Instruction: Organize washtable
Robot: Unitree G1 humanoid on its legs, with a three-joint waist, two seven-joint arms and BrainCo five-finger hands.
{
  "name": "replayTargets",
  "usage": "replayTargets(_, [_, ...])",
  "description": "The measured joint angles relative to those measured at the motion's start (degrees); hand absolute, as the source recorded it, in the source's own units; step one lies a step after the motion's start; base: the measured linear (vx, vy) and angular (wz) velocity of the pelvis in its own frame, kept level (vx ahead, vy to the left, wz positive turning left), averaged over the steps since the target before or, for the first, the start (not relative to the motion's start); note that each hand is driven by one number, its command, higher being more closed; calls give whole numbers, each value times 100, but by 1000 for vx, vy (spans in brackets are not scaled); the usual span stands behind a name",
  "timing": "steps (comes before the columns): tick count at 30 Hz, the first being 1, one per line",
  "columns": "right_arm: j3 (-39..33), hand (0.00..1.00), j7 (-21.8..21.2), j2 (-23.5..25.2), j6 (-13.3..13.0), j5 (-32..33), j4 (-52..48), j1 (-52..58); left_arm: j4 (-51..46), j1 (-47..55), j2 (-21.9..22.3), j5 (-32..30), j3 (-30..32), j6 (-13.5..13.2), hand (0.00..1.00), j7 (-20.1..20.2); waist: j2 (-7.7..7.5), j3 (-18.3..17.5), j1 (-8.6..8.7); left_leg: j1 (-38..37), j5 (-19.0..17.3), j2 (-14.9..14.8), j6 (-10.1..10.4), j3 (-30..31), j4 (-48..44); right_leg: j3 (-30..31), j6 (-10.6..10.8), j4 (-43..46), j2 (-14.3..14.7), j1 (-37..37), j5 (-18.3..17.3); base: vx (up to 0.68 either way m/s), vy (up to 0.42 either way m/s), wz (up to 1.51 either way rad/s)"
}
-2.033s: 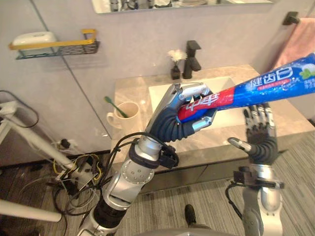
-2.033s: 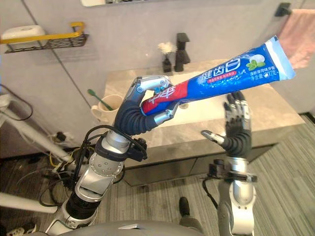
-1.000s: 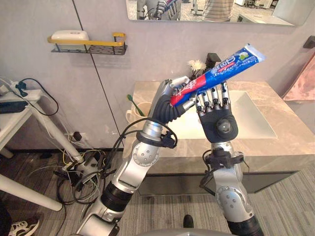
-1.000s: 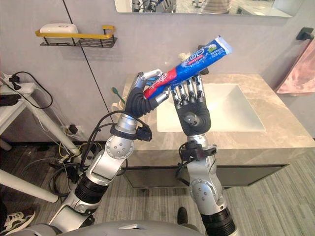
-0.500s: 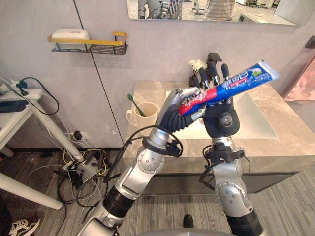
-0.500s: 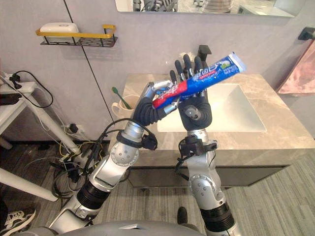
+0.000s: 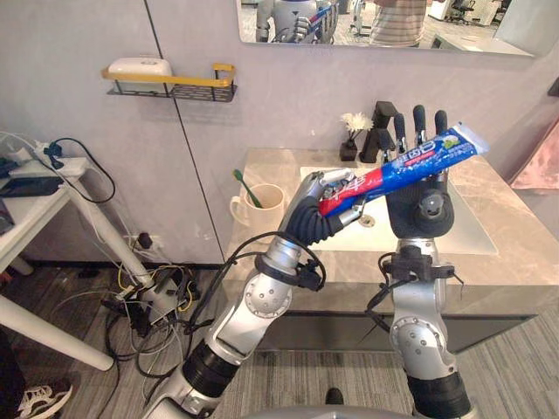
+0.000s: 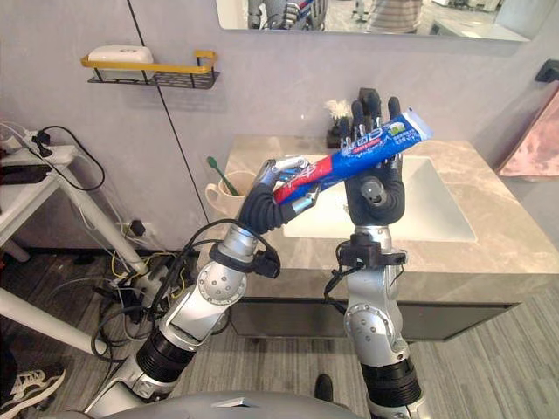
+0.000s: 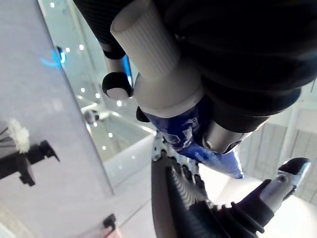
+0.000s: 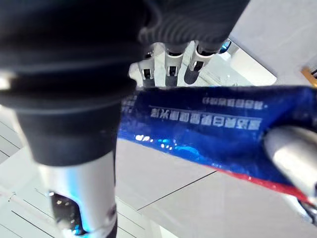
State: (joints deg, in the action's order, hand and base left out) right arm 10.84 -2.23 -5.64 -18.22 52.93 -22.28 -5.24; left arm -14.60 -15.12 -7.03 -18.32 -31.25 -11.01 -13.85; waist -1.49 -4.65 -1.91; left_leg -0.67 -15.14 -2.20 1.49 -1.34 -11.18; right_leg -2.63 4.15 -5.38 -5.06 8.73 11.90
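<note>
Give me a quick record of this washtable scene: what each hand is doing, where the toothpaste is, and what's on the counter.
left hand: curled round the toothpaste tube near its cap end, held above the counter
right hand: upright, fingers straight, palm toward the camera, behind the tube
tube touching right hand: cannot tell
on counter: mug holding a green toothbrush, left of the sink
behind sink: black faucet, small vase of white flowers
wall: shelf with a yellow rail
</note>
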Motion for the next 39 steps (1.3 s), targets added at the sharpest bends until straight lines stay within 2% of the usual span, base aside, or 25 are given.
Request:
replayTargets(21, [33,100,-17,22,-121,1,0,-187,0,17,-18,58,-326,8,100,199,-27,6,-32,14,-1,0,0,21,-7,-26,1,-4,-9,-4,0,0,0,0])
replayTargets(22, [33,100,-20,21,-121,0,1,-185,0,17,-17,69,-354,9,0,199,-32,9,-31,15,-1,0,0,23,-6,-31,1,-3,-10,-4,0,0,0,0])
replayTargets(36, [7,100,-12,26,-167,-6,5,-76,0,15,-21,209,-437,99,0,198,-63,28,-30,17,0,0,0,34,-14,-66,-2,2,-17,-23,-3,0,0,0])
replayTargets(39, [-6,100,-5,176,-163,-7,7,13,-24,15,-39,74,-380,127,0,189,-63,30,-30,15,0,-1,0,33,-14,-69,-5,3,-16,-25,-5,0,0,0])
